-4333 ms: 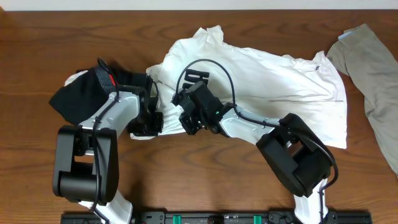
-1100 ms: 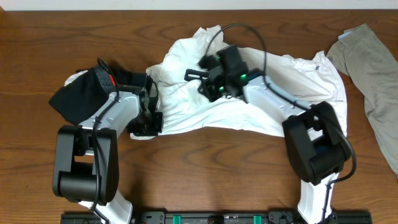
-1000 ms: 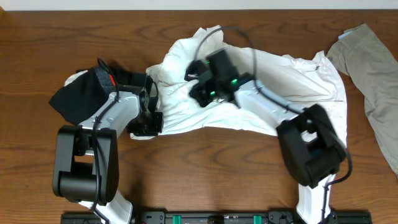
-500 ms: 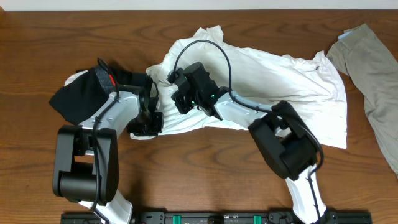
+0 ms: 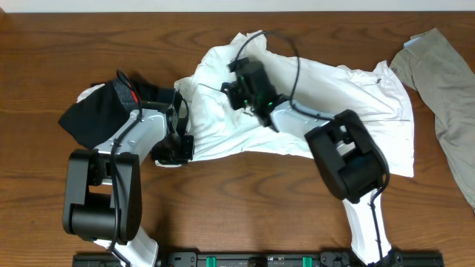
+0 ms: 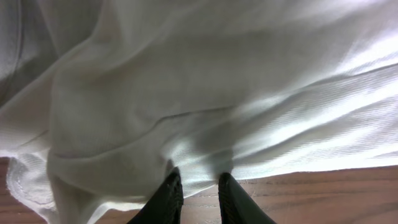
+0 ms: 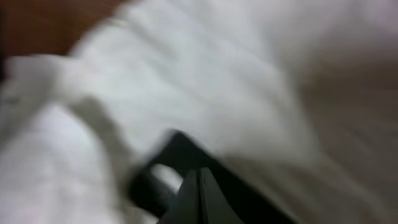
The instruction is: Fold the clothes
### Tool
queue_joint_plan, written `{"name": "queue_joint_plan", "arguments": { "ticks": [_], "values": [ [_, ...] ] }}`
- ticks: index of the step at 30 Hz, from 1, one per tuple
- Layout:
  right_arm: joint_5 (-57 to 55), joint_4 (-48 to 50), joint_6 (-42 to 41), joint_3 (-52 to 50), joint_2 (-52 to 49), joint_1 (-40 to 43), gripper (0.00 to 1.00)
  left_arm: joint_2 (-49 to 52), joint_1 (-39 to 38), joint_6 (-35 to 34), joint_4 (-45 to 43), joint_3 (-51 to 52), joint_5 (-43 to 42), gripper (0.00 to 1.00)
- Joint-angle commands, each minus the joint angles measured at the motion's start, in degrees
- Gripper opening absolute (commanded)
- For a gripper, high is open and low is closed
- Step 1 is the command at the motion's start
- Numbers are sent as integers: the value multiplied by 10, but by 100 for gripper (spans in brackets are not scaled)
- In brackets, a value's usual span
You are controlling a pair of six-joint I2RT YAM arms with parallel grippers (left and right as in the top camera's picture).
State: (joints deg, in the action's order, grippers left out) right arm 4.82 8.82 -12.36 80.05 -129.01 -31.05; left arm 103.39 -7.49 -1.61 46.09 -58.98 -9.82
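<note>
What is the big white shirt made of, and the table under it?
The white shirt looks like soft, matte knitted cotton: fine ribs, limp wrinkles. The table looks like wood or veneer, smooth, slightly shiny: brown grain streaks.

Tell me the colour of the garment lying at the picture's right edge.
The garment is plain khaki-grey; the overhead view shows it best.

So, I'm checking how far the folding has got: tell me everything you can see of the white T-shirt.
The white T-shirt is a large piece of soft, cotton-looking cloth. It is unfolded and rumpled, spread across the middle of the wooden table, with creases bunched toward its left end. Its lower edge lies on the wood. The left gripper is part open at the hem at its lower left. The right gripper, shut, is over its upper middle. Part of a black print shows.
</note>
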Motion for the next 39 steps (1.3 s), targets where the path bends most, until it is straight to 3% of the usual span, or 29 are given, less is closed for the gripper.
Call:
{"name": "queue_joint_plan", "arguments": {
  "ticks": [1, 3, 5, 11, 12, 14, 16, 21, 24, 25, 27, 30, 34, 39],
  "values": [
    [12, -45, -4, 7, 21, 27, 1, 3, 6, 3, 1, -1, 16, 24],
    [19, -109, 7, 7, 57, 45, 2, 3, 6, 3, -3, -1, 16, 24],
    [19, -178, 7, 7, 98, 62, 7, 3, 6, 3, -6, -1, 16, 33],
    [18, -408, 22, 7, 264, 120, 18, 3, 6, 3, -14, -1, 16, 34],
    [18, -442, 21, 7, 293, 131, 24, 3, 6, 3, -16, -1, 16, 34],
    [17, -505, 21, 7, 346, 158, 48, 3, 6, 3, -21, -1, 16, 35],
    [9, -564, 11, 7, 386, 188, 54, 3, 6, 3, -26, -1, 16, 35],
    [-42, -719, -58, 6, 414, 299, 39, 3, 6, 3, -37, -3, 16, 36],
    [-40, -765, -68, -12, 403, 377, 29, 3, 6, 1, -43, -3, 16, 36],
    [-40, -774, -69, -21, 399, 403, 29, 3, 6, 1, -43, -4, 16, 36],
    [-40, -778, -70, -44, 393, 451, 40, 3, 6, 1, -44, -5, 16, 36],
    [-42, -770, -70, -87, 386, 527, 45, 3, 6, 1, -44, -5, 15, 36],
    [-41, -741, -70, -144, 373, 608, 42, 3, 6, 1, -44, -5, 15, 36],
    [-29, -676, -69, -216, 367, 637, 43, 3, 6, 1, -44, -5, 15, 37]
  ]
}}
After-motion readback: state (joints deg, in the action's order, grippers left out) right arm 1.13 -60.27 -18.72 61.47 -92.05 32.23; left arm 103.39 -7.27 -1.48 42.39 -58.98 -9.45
